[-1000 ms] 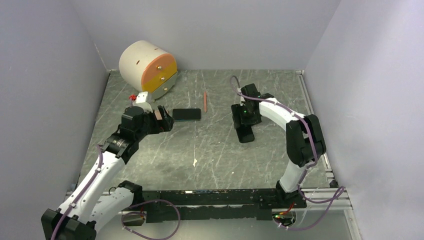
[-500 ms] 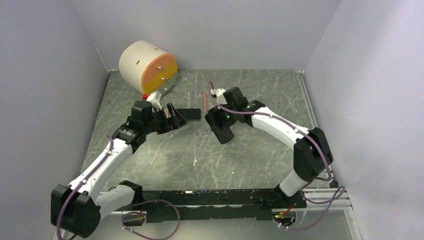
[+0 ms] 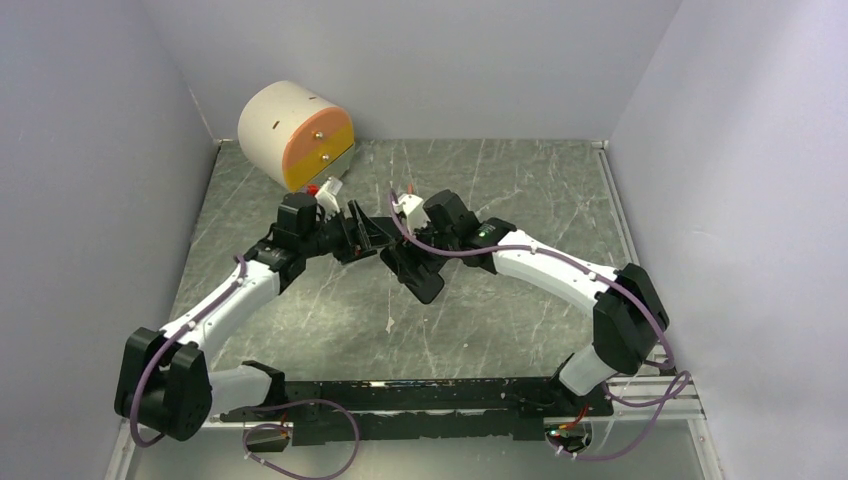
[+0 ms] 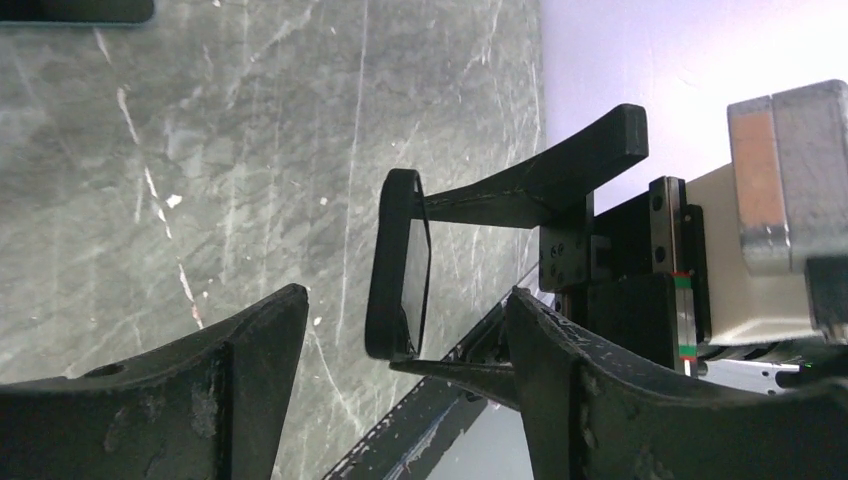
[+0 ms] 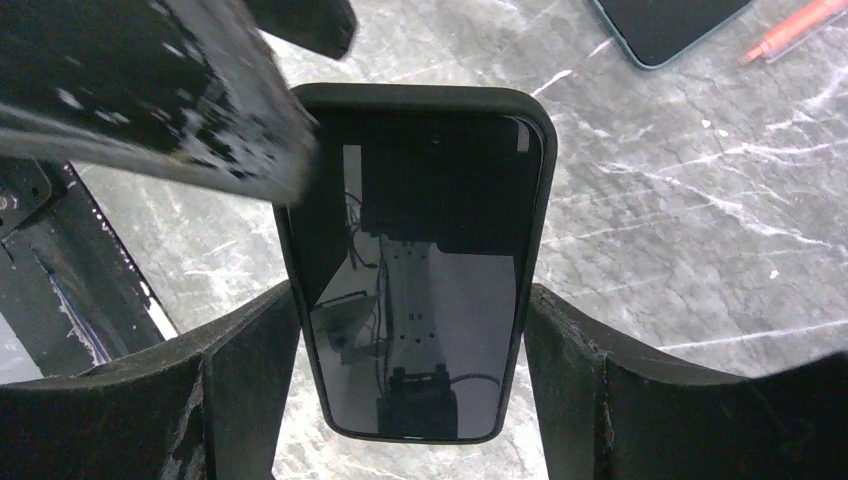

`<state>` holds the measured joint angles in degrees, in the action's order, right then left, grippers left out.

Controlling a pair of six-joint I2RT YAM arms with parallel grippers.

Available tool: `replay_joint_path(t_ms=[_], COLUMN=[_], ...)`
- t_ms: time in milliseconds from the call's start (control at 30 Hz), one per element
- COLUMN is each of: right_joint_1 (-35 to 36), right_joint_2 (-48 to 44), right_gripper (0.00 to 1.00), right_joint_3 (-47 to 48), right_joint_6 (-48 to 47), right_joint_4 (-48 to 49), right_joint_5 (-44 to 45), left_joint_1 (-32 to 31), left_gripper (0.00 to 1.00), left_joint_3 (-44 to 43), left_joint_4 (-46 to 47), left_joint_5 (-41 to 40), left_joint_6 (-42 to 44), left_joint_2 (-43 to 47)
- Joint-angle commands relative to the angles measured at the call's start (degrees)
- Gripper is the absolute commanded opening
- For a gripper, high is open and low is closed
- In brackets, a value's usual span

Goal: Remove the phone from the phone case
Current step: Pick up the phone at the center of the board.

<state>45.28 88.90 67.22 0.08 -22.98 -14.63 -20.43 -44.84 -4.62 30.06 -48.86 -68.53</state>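
Note:
A phone in a black case (image 5: pixel 420 260) hangs above the table, screen towards the right wrist camera. My right gripper (image 5: pixel 410 295) is shut on the case, one finger on each long side. In the top view the case (image 3: pixel 420 282) is at mid-table, with the right gripper (image 3: pixel 412 262) on it. My left gripper (image 4: pixel 402 300) is open and straddles the case's far end, seen edge-on (image 4: pixel 395 265) with a gap on both sides. One left finger (image 5: pixel 150 90) crosses the case's upper left corner in the right wrist view. From above, the left gripper (image 3: pixel 370 235) meets the case from the left.
A second dark phone with a teal edge (image 5: pixel 670 25) lies flat on the marble table (image 3: pixel 500 330), an orange pen (image 5: pixel 800 25) beside it. A round cream and orange drawer unit (image 3: pixel 295 135) stands at the back left. Grey walls close in the table.
The right arm carried the cased phone left towards the middle. The left arm swung right to meet it, and its jaws narrowed a little around the case's end.

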Motion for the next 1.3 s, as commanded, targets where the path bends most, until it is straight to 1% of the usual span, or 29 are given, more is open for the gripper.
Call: replay_joint_path(t_ms=[0, 233, 333, 467, 533, 567, 600, 733, 800, 900, 1000, 1100, 1267], right_joint_1=[1.3, 1.88, 1.92, 1.98, 1.93, 1.93, 2.0, 1.88, 1.92, 1.82, 1.7, 1.19, -1.06], right_joint_2=[-2.68, -2.41, -2.95, -4.3, -5.06, -5.52, -6.03, -8.7, -10.08, -12.12, -14.98, -18.94, -26.0], right_gripper=[0.34, 0.34, 0.34, 0.35, 0.36, 0.38, 0.39, 0.48, 0.59, 0.72, 0.83, 0.88, 0.93], right_joint_3=[1.23, 2.53, 2.57, 1.78, 0.88, 0.41, -0.08, -2.08, -3.19, -4.33, -6.01, -9.15, -14.56], right_joint_6=[-2.3, -3.22, -3.65, -4.18, -4.23, -4.25, -4.19, -3.08, -2.04, -0.2, 3.22, 6.18, 12.5], right_joint_4=[4.7, 5.51, 5.79, 6.72, 7.94, 8.49, 9.07, 11.57, 12.94, 14.31, 16.6, 21.39, 29.68], right_joint_5=[-0.82, -1.27, -1.16, -0.07, 0.44, 0.52, 0.53, 2.96, 5.22, 7.38, 9.18, 10.18, 9.55], left_joint_1=[-1.49, -3.93, -4.39, -4.71, -4.69, -4.7, -4.71, -4.71, -4.55, -3.61, -1.83, -0.65, -0.32], left_gripper=[0.75, 0.64, 0.57, 0.45, 0.36, 0.28, 0.23, 0.1, 0.03, 0.03, 0.03, 0.03, 0.03], left_joint_3=[-1.04, -2.42, -2.91, -2.73, -2.35, -2.24, -2.14, -2.63, -2.52, -1.15, 1.4, 4.06, 7.04], left_joint_4=[3.3, 2.8, 3.31, 4.18, 6.37, 7.26, 7.93, 8.22, 8.08, 9.27, 12.65, 15.98, 19.43], left_joint_5=[3.88, 3.47, 4.3, 4.5, 4.3, 4.3, 4.37, 2.53, -0.38, -3.3, -5.88, -9.17, -14.46], left_joint_6=[-1.57, -1.68, -2.12, -3.41, -4.52, -5.02, -5.54, -6.5, -6.59, -8.11, -11.82, -15.97, -20.77], left_joint_2=[-1.46, -4.38, -5.35, -6.03, -6.23, -6.26, -6.26, -4.7, -3.19, 0.05, 3.78, 7.55, 12.48])
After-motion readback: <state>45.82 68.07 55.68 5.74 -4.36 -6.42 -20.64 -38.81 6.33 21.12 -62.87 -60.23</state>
